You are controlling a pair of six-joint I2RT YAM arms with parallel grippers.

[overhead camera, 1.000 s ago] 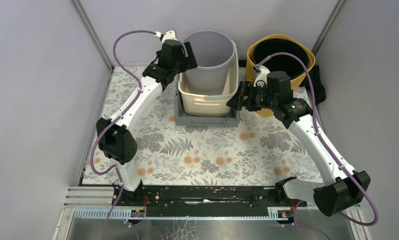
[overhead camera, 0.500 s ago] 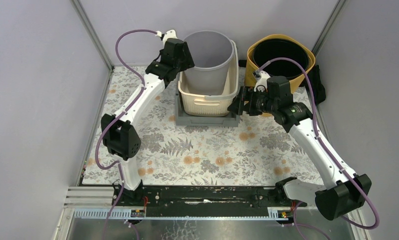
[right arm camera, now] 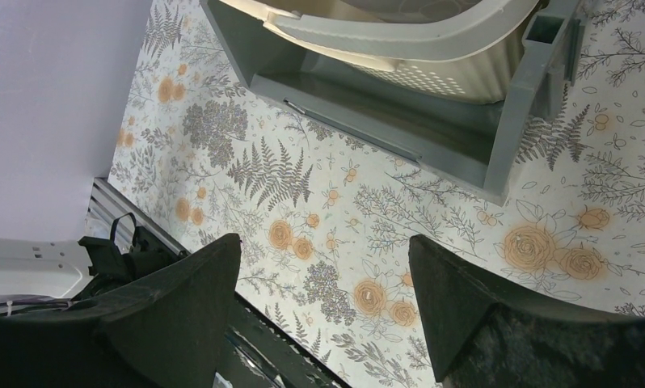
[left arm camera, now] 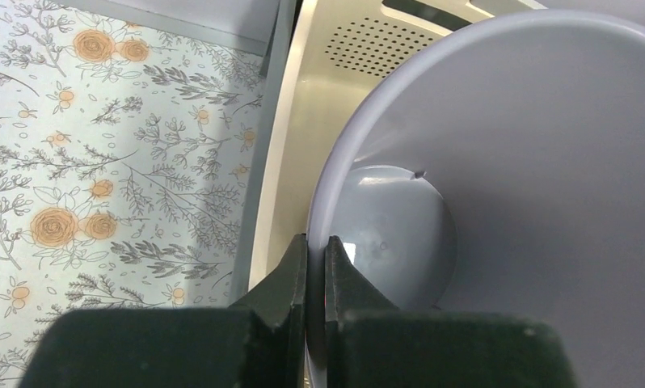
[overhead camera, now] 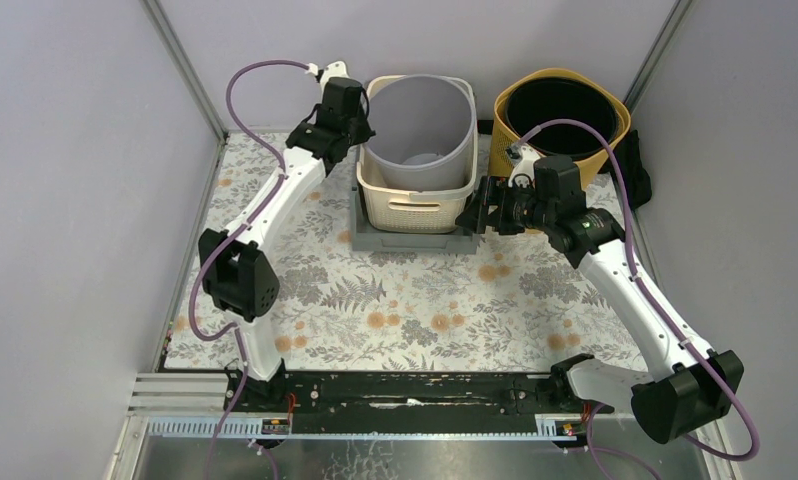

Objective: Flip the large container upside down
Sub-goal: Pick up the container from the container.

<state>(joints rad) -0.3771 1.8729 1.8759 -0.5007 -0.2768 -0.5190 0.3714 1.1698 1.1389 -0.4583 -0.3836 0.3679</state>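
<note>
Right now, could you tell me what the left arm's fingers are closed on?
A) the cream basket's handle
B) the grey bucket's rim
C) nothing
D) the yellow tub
B: the left wrist view shows the left fingers pinching the grey bucket at its rim.

Plain lilac walls (overhead camera: 65, 150) enclose a table (overhead camera: 425, 300) covered in floral cloth — grey ferns, orange roses — evenly lit.

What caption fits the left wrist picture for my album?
Left pincer clamped on the rim of the grey bucket standing in a cream basket.
</note>
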